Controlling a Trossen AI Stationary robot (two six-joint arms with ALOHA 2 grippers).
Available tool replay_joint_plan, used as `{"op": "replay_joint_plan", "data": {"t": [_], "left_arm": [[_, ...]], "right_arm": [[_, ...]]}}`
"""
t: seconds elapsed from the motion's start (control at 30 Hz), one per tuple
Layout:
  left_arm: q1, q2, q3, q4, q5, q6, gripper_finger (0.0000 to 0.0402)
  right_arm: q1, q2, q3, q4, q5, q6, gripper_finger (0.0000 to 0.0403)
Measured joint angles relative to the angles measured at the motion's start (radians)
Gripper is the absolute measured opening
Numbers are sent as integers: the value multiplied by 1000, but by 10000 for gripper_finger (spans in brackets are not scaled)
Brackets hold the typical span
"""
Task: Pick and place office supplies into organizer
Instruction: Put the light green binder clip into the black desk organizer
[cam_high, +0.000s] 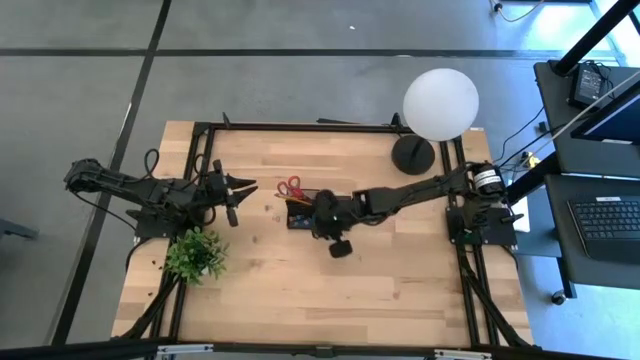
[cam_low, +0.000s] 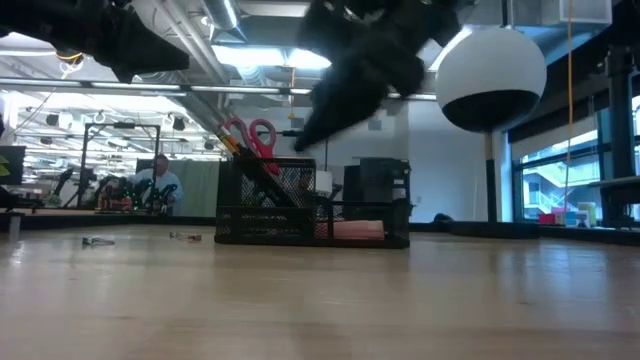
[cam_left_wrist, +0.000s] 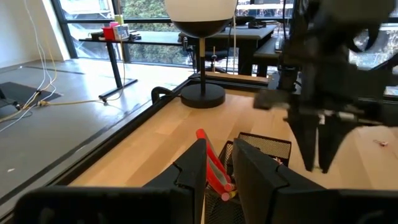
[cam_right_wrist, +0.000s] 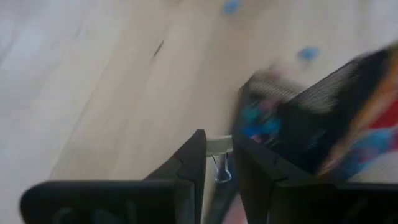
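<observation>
The black mesh organizer (cam_high: 300, 217) stands mid-table, with red-handled scissors (cam_high: 290, 187) upright in its tall compartment and a pink pad (cam_low: 352, 230) in a low one. My right gripper (cam_right_wrist: 219, 140) hangs just above the organizer (cam_left_wrist: 261, 146), fingers pointing down (cam_left_wrist: 317, 163), shut on a small binder clip (cam_right_wrist: 219, 155). My left gripper (cam_high: 245, 188) waits to the organizer's left, above the table. Its fingers (cam_left_wrist: 219, 149) are nearly together and hold nothing. Small blue items (cam_right_wrist: 308, 53) lie on the wood left of the organizer. My right gripper pinches the small clip's pale body (cam_right_wrist: 219, 145) between its two fingertips, coming from above and pointing down. The clip's wire loops (cam_right_wrist: 221, 173) stick out back between the fingers. The clip is lifted clear, beside the organizer's wall (cam_right_wrist: 292, 118).
A lamp with a round black base (cam_high: 412, 153) and a white globe (cam_high: 440, 103) stands at the far right of the table. A green potted plant (cam_high: 195, 255) sits near the left arm. Tiny items (cam_low: 100, 240) lie on the wood left of the organizer. Bare wood spreads toward the near edge.
</observation>
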Motion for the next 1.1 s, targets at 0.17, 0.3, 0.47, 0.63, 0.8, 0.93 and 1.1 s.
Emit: {"op": "replay_joint_plan", "data": {"t": [0.17, 0.3, 0.47, 0.63, 0.8, 0.93, 1.1], "left_arm": [[0, 0, 0, -1, 0, 3, 72], [0, 0, 0, -26, 0, 3, 72], [0, 0, 0, -38, 0, 3, 72], [0, 0, 0, -52, 0, 2, 72], [0, 0, 0, -53, 0, 2, 72], [0, 0, 0, -53, 0, 2, 72], [0, 0, 0, -53, 0, 2, 72]], "right_arm": [[-25, -2, 57, 51, 81, 25, 74], [-28, -2, 57, 79, 85, 25, 74], [-27, 25, 58, 75, 85, 61, 74], [-22, 82, 58, 74, 91, 86, 74], [-19, 122, 58, 72, 163, 108, 74], [-21, 133, 58, 68, 174, 142, 74], [-20, 151, 58, 45, 174, 157, 74]]}}
